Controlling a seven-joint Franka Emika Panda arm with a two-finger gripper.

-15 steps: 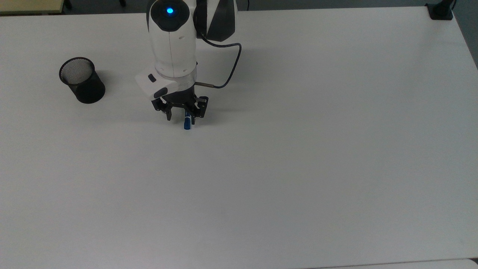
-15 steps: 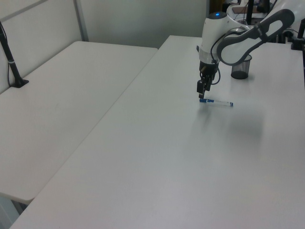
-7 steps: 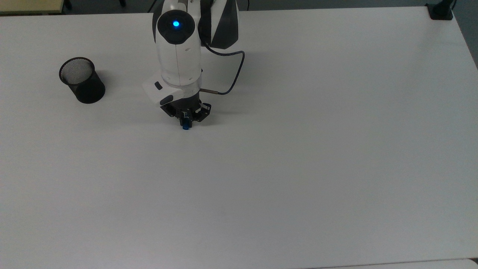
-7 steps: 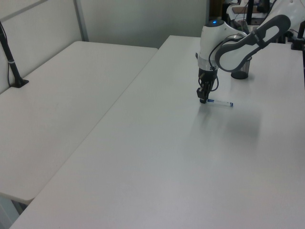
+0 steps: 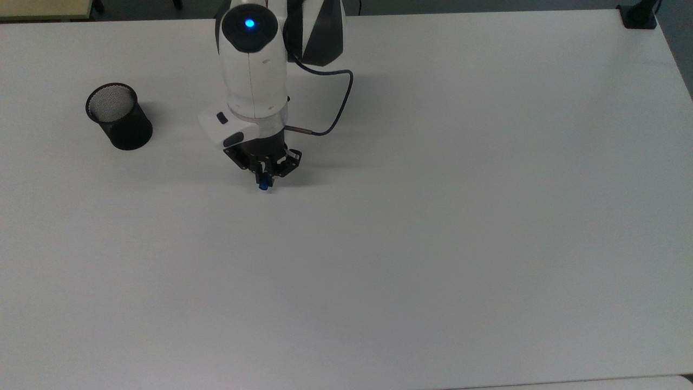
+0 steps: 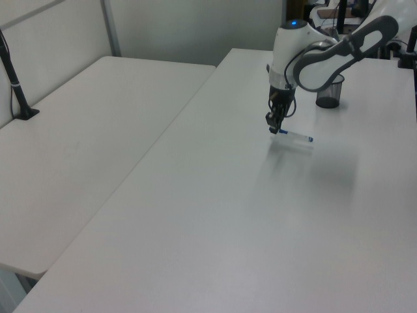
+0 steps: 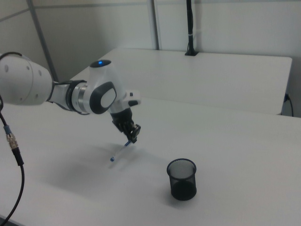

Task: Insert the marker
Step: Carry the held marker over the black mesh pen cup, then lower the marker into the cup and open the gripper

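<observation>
Marker (image 6: 297,136) in end effector (image 6: 274,128), print unreadable

Lighting was even, diffuse and fairly bright in all three views, apparently from overhead; no lamp was visible. The white table (image 5: 433,244) showed no hard glare, only a slight grey falloff toward the top view's lower edge. Shadows were soft: a faint smear beneath the arm (image 6: 313,68) in the left view, and a weak patch beside the mesh cup (image 7: 181,179) in the right view. A blue indicator light (image 5: 248,23) glowed on the arm. Fine detail was soft throughout.
</observation>
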